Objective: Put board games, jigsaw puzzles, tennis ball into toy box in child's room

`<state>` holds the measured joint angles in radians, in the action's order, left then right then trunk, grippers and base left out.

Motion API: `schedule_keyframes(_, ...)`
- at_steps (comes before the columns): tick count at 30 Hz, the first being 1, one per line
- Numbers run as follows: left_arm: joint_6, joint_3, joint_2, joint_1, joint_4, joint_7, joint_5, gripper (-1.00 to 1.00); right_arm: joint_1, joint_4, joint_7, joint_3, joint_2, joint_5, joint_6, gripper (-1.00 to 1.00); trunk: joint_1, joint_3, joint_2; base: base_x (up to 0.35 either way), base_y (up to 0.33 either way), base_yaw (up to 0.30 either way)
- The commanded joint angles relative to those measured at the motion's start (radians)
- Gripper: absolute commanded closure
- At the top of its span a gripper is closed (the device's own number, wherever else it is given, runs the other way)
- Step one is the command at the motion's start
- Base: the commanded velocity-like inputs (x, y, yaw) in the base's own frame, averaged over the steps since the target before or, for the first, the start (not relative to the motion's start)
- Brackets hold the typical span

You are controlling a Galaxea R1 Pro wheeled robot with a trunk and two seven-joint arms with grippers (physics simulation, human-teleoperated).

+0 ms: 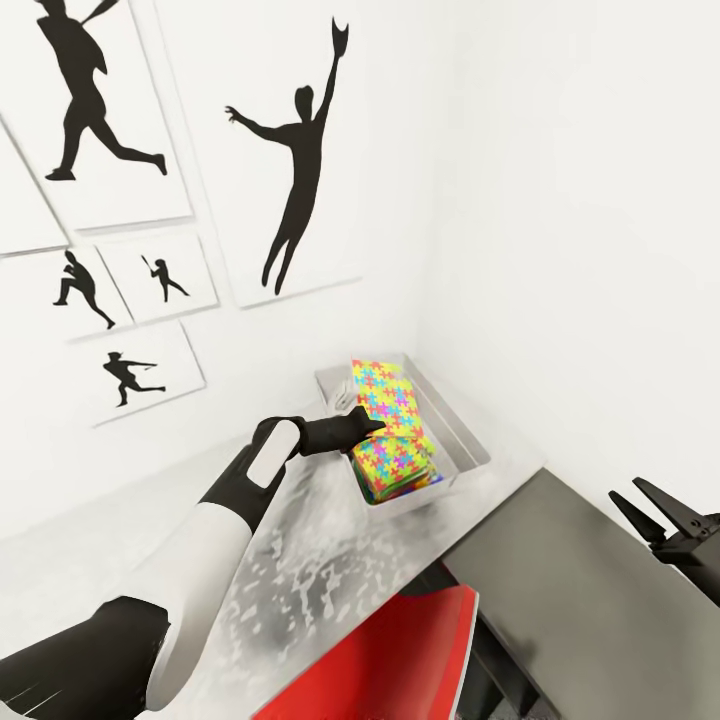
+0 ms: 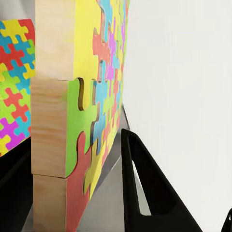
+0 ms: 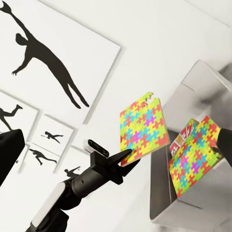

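Even, bright, shadowless light washes the white walls [image 1: 560, 200] nearly featureless, the table [image 1: 300, 570] shows mottled glare below the left gripper [image 1: 372, 425], and the nearest puzzle [image 2: 82, 121] looks perhaps slightly soft.

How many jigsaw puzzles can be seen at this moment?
2. One jigsaw puzzle stands tilted over the toy box, held at its edge by the left hand. The other puzzle lies in the toy box. More may be hidden beneath.

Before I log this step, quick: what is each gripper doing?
Left gripper: closed on a jigsaw puzzle, held over the toy box.
Right gripper: open, empty.
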<state>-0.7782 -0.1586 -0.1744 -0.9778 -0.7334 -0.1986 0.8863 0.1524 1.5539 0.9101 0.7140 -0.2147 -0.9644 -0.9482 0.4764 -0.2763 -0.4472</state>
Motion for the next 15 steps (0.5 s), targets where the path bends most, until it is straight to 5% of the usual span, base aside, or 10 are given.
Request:
schedule_keyframes(1,-0.003,0.001,0.000,-0.001,0.000,-0.005,-0.003,1.00,0.001,0.000,0.003,0.001,0.000,0.001,-0.004,-1.00,0.000,-0.003,-0.002,0.000,0.000,0.000)
schedule_keyframes(15,-0.005,0.000,0.000,-0.001,0.000,-0.005,0.048,1.00,0.001,0.001,0.008,0.014,0.001,0.000,-0.002,-1.00,0.000,-0.026,-0.002,0.000,0.000,0.000)
